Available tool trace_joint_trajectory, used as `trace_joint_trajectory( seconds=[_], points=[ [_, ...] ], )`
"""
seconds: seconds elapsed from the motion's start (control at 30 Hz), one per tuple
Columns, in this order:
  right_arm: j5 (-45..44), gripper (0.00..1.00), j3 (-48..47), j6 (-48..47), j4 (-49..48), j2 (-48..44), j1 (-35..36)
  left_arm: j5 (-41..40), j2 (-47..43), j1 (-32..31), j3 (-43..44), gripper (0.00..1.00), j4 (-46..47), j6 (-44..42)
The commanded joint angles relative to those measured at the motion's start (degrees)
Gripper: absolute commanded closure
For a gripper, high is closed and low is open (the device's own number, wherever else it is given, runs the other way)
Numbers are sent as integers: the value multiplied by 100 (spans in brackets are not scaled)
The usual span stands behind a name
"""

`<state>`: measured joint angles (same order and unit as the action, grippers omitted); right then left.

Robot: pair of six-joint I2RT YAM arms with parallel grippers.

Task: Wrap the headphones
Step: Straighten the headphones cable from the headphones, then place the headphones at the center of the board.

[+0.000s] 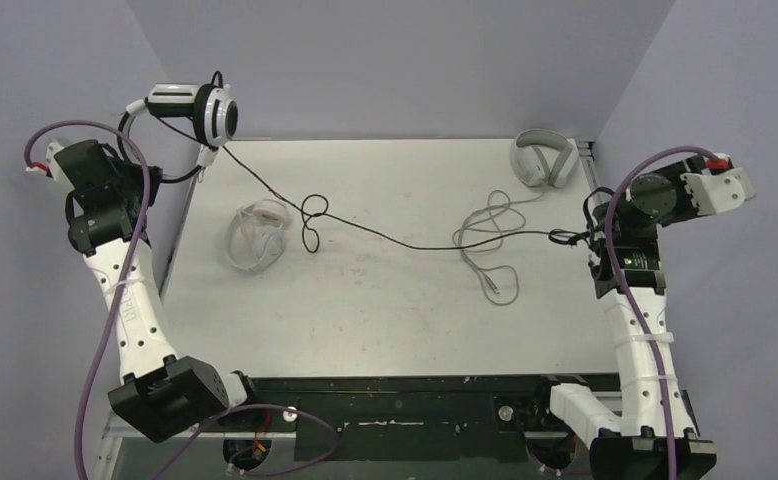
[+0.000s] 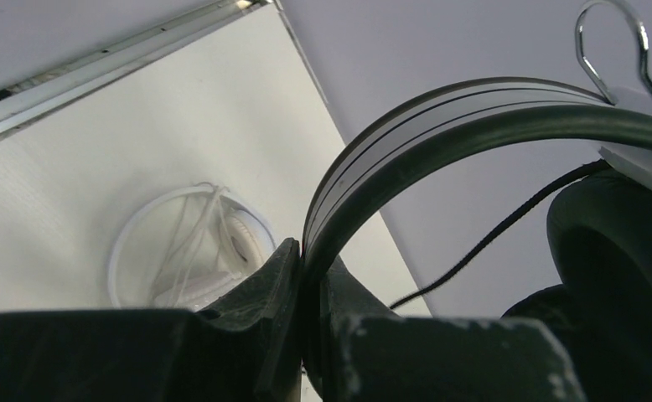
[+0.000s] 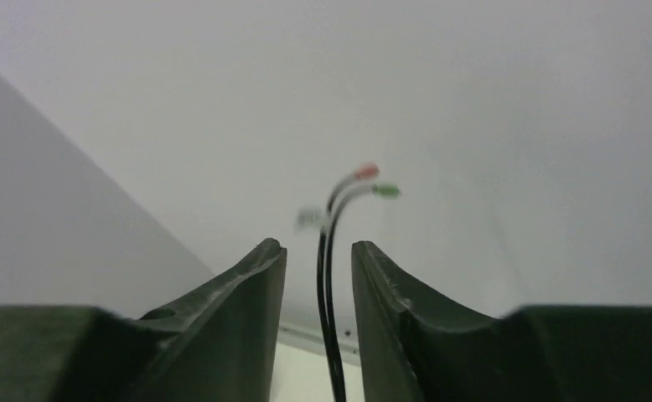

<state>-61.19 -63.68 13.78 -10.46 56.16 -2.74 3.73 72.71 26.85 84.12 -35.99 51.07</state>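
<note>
Looking down from the top camera, the left arm (image 1: pixel 115 270) is raised at the far left corner of the table (image 1: pixel 385 300) and carries the black-and-white headset (image 1: pixel 193 108) in the air, just beyond the table edge. Its black cable (image 1: pixel 405 238) runs from the headset down and across the table to the right, with some small loops near the left part. It ends at the tip of the right arm (image 1: pixel 633 290), at the right edge. The white on-ear pair (image 1: pixel 258 236) lies flat on the left part of the table, just beside those loops. The grey over-ear pair (image 1: pixel 543 158) rests at the far right corner, and its grey cable (image 1: pixel 490 245) lies in loose curves nearer, crossed by the black one.

From the left wrist camera, the left gripper (image 2: pixel 306 260) is clamped on the headband (image 2: pixel 440 126) of the headset; both fingers press against the band. A black ear cushion (image 2: pixel 624 243) fills the right side. The white pair is seen below on the table.

From the right wrist camera, the right gripper (image 3: pixel 318 251) has only a narrow gap. Two black cable strands pass between the fingers and end in a blurred pink plug (image 3: pixel 366 172) and a green plug (image 3: pixel 385 191). I cannot tell if the fingers really press the cable.
</note>
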Motion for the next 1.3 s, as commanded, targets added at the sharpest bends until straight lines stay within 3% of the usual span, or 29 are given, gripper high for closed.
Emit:
trace_joint_trajectory(
  seconds=[0.0,0.03,0.1,0.17,0.27,0.37,0.53,0.63,0.9,1.07,1.27],
  points=[
    [1400,44,61,1159,1594,18,90,768,-348,-273,300,100,1289,353],
    [1596,32,190,1243,1679,-28,94,818,-372,-348,298,100,1349,390],
    [2068,21,426,1347,1762,-126,150,920,-437,-481,301,100,1492,433],
    [2907,19,680,1174,1619,-197,204,968,-459,-618,422,100,1493,447],
    [5314,19,937,538,1131,-44,314,1073,-442,-790,737,100,1396,448],
    [6723,20,1077,359,726,406,1036,1207,-424,-848,1055,100,1328,510],
    [7170,20,1560,-773,-733,1032,2618,1639,-452,-857,1418,100,1546,777],
    [7777,21,1701,-1589,-1432,1430,3182,1852,-475,-952,1495,100,1839,1063],
    [9454,20,1749,-2433,-2966,2465,3489,2148,-529,-1200,1606,100,2511,1561],
    [9957,15,1718,-2361,-4086,3327,3708,2277,-402,-1379,1912,100,2729,1815],
    [10307,16,1498,-1845,-5620,4365,3948,2309,-186,-1608,2176,100,2879,1998]
  ],
)
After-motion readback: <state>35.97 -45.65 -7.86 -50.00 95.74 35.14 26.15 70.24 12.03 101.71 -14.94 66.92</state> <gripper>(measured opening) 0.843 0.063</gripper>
